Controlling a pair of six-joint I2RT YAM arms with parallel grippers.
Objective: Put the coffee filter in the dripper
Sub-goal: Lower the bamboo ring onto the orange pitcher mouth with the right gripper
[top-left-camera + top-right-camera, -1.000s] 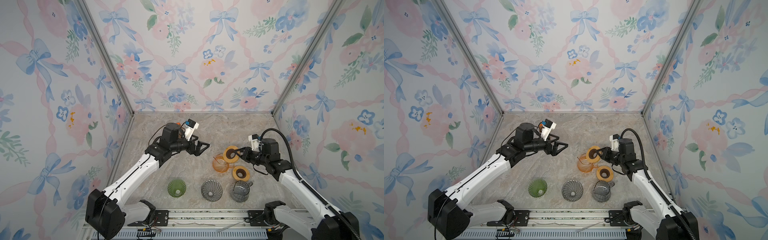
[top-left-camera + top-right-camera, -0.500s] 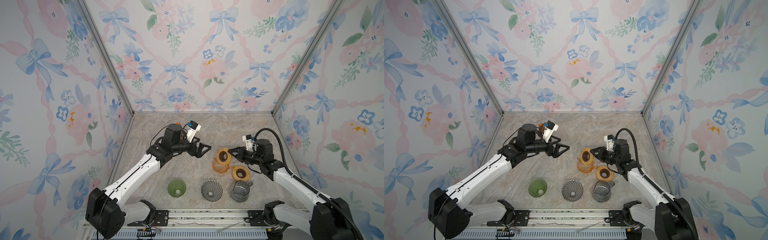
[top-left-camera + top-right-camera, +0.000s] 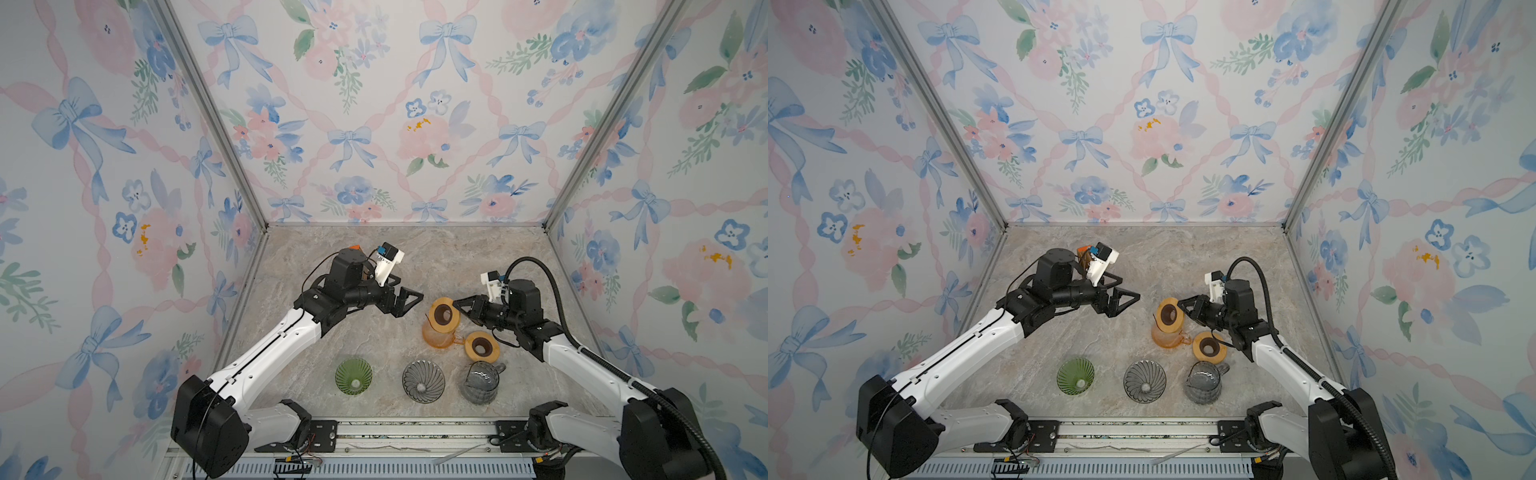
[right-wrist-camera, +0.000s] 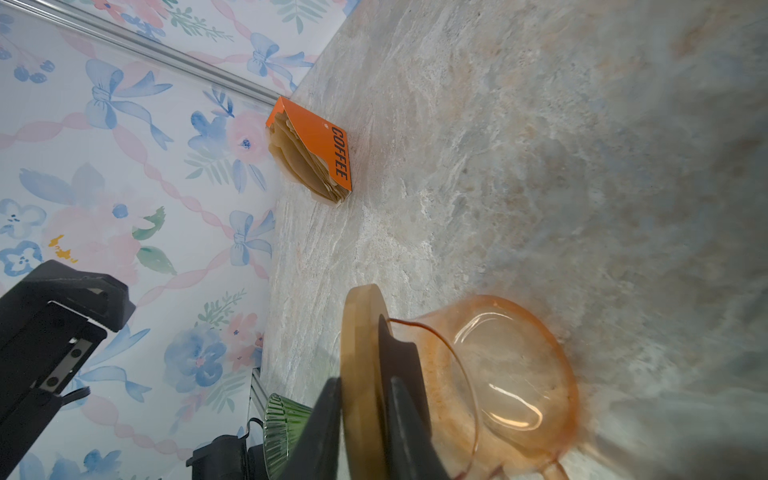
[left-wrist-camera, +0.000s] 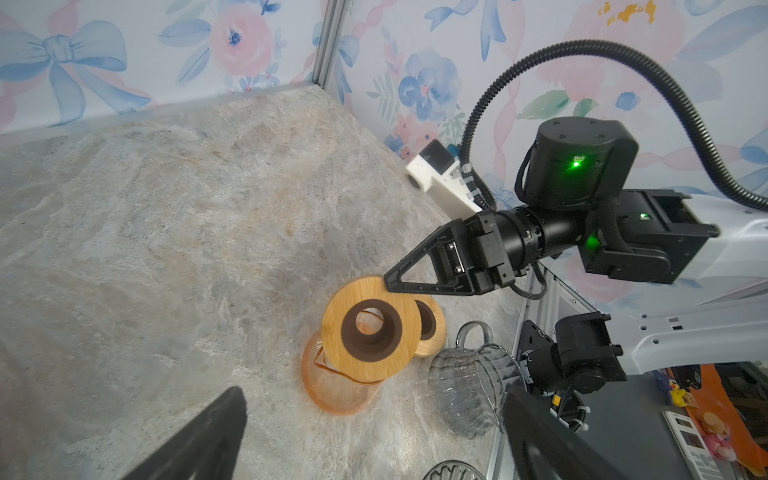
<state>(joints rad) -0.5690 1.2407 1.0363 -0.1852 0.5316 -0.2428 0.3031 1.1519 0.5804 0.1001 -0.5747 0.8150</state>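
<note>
The filters (image 4: 297,164) are a stack of brown paper cones standing in an orange box (image 4: 328,141) marked COFFEE. The box sits on the desk (image 3: 457,257) near the back left wall. In a top view only a sliver of the box (image 3: 1084,257) shows behind the left wrist. No filter is out of the box yet.

By their look, the filters are thin, light and limp. They would crease easily and cling to one another. The best hold is probably the free upper edge of the outermost sheet, where the box front is cut low. A light pinch there should lift one sheet, not several.

The left claw (image 3: 409,303) is released, its jaws spread wide. It hangs over the middle of the desk, well apart from the box and pointing toward the right side.

The right claw (image 3: 457,305) is clenched on the edge of a wooden ring (image 5: 370,328) with a dark centre. It holds the ring tilted over an orange carafe (image 5: 340,390).

A second wooden ring (image 3: 482,345) lies just beside the carafe. Along the front edge stand a green dripper (image 3: 353,375), a grey dripper (image 3: 423,381) and a clear jug (image 3: 480,380). All three are empty, as far as can be seen.
</note>
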